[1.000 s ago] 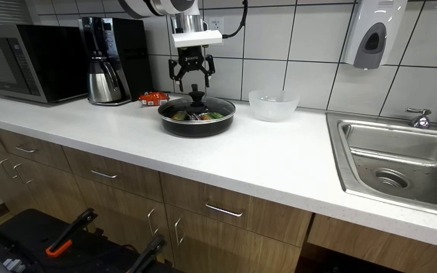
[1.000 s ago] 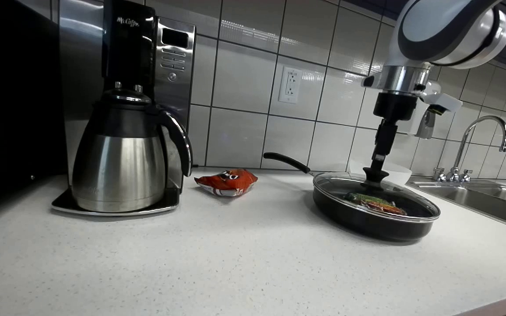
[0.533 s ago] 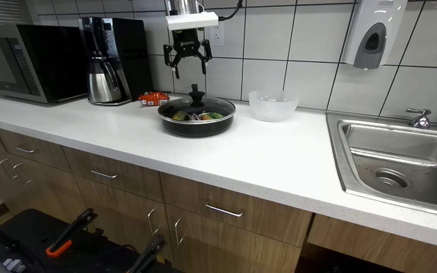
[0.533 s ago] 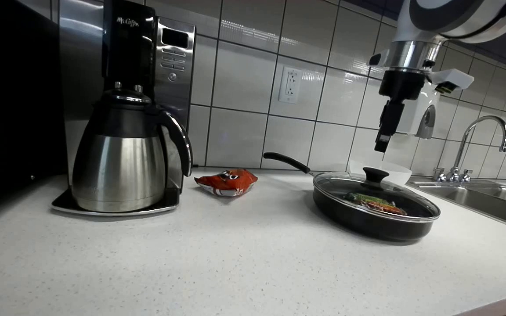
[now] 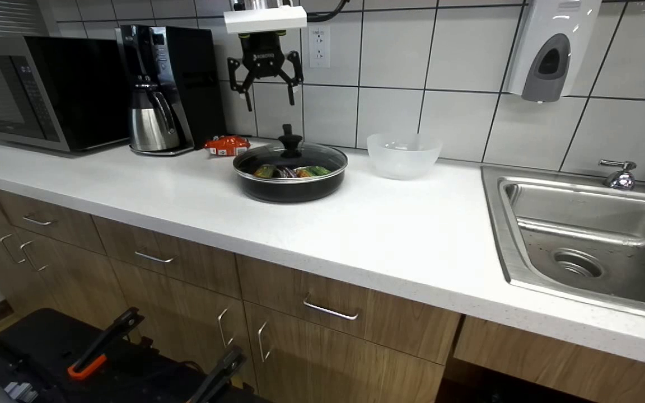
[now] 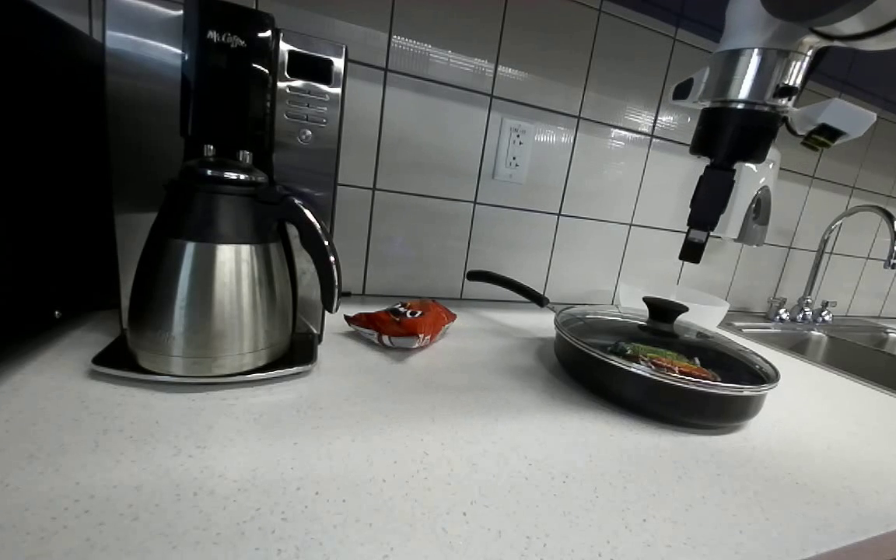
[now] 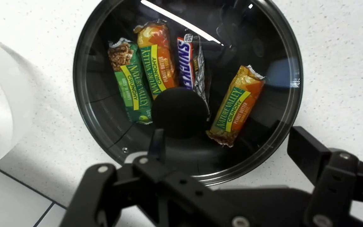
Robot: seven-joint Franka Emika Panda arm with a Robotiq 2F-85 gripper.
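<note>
We see the gripper [image 5: 271, 105] empty, jaws spread above the pan [image 5: 294, 192] on the counter [image 5: 412, 224], whose glass lid [image 5: 319, 153] is on; if they came down off-centre, they could strike the knob [image 5: 291, 144] atop the pan and tip the lid. Inside the pan we read "Nature Valley Crunchy" on a green bar [image 7: 131, 85] and two orange bars [image 7: 236, 107], and most of "Snickers" on a fourth bar [image 7: 187, 63]; past the red bag [image 6: 405, 323] beside the pan, the coffee maker [image 6: 238, 101] reads "Mr. Coffee".

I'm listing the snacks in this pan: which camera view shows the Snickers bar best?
The wrist view: it looks down through the glass lid onto the Snickers bar, name mostly readable, though the knob hides part. Both exterior views show wrappers under the lid, too small to single it out.
</note>
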